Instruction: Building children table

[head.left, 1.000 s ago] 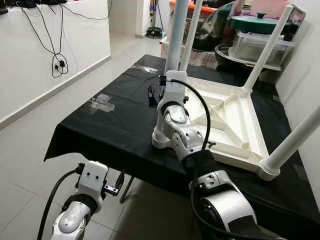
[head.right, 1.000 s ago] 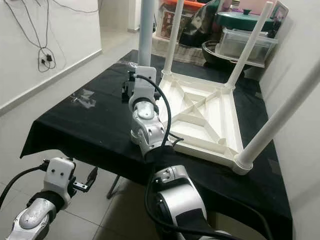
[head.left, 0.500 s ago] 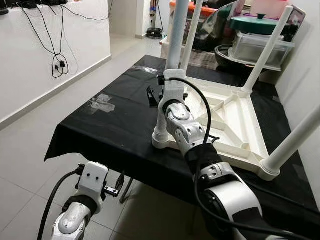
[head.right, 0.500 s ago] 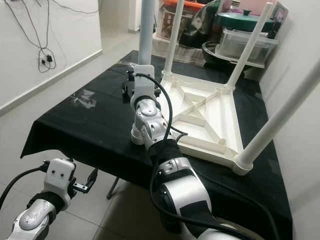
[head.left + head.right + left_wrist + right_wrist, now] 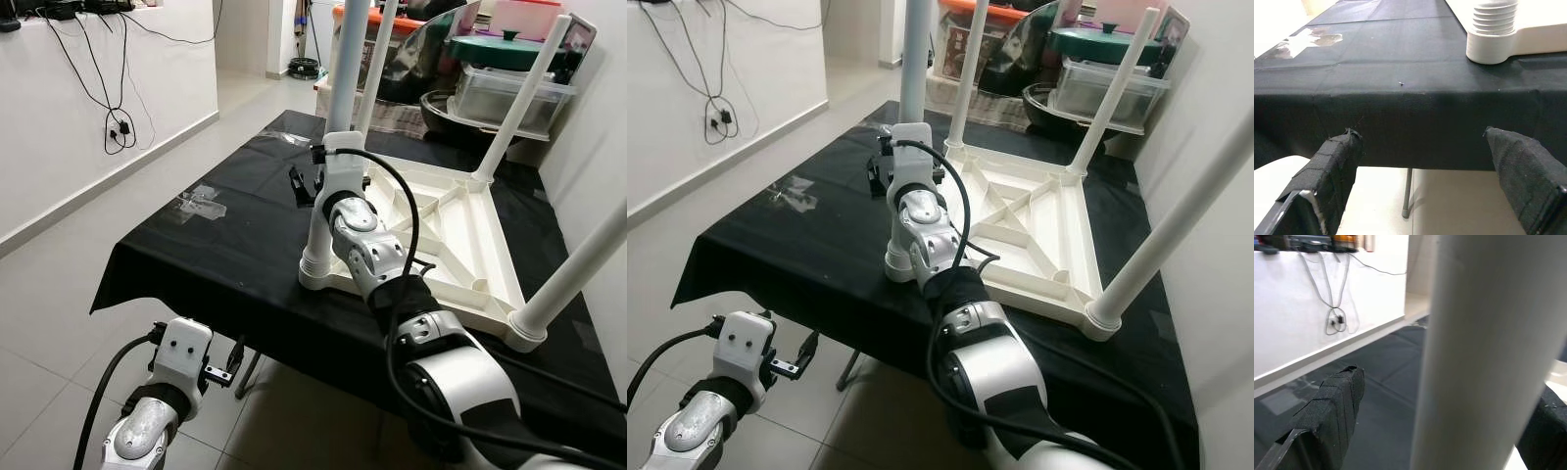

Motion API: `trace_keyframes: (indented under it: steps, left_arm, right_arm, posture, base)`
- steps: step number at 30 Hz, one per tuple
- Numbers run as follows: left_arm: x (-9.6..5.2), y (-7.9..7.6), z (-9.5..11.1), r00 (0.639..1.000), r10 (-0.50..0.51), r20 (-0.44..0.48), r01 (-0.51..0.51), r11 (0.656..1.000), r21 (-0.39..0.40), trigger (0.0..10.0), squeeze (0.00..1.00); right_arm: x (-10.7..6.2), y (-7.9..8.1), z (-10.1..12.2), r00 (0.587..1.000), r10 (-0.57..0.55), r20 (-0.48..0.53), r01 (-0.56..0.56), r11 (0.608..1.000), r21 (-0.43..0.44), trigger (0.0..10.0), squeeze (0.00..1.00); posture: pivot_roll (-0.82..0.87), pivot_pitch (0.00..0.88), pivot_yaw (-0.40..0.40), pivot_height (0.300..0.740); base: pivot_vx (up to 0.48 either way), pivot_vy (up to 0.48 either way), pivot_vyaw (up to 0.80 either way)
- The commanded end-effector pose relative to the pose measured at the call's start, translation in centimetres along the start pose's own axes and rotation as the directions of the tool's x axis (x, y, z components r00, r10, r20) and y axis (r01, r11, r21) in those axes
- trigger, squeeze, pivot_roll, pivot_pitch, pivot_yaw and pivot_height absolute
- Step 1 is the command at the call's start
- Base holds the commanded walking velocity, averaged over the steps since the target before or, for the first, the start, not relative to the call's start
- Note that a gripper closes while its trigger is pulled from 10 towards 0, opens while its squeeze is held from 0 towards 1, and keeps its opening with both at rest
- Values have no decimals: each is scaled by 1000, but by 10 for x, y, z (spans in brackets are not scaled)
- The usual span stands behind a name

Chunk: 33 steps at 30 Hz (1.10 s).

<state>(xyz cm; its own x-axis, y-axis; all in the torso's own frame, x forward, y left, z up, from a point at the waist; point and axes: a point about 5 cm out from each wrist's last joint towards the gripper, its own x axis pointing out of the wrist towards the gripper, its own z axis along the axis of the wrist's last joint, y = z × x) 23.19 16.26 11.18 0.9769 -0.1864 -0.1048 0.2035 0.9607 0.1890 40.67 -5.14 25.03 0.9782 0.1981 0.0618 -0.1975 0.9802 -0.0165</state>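
Four white legs stood up from the upturned children's table (image 5: 460,230), which lay top-down on the black-covered surface (image 5: 225,255), its near side close to the robot's edge. The main risk looked to be at the near-left corner: the leg (image 5: 338,117) there rose from a ribbed socket (image 5: 1492,32) sitting close to the surface's edge, and a sideways shove from the arm could tilt the leg in its socket or slide the whole frame toward the drop. A loose seating would probably leave the table wobbly once turned over.

The right claw (image 5: 1425,396) stood spread around that leg partway up, one finger (image 5: 1327,416) on each side; whether the pads actually pressed the leg I could not tell. The left claw (image 5: 1435,186) pointed forward in front of the surface's edge, fingers wide apart, holding nothing.
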Motion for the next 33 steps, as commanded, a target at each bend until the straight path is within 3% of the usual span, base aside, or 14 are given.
trace_keyframes:
  steps: [1,14,33]
  left_arm:
    - [-1,-3,-4,1000,-17,-11,17,1000,-7,10000,0]
    - [-1,-5,-3,1000,-23,-11,23,1000,-8,10000,0]
    - [-2,-4,-5,999,-28,-15,28,1000,-3,10000,0]
  right_arm:
    - [1,-2,4,1000,11,16,-11,1000,2,10000,0]
    - [4,-2,-1,998,67,-1,-67,998,-8,10000,0]
    - [9,-14,2,996,84,-9,-85,996,-37,10000,0]
  posture:
    - [131,0,-118,740]
    - [133,0,-119,740]
    - [138,0,-120,740]
  base:
    - [0,0,0]
    - [0,0,0]
    - [0,0,0]
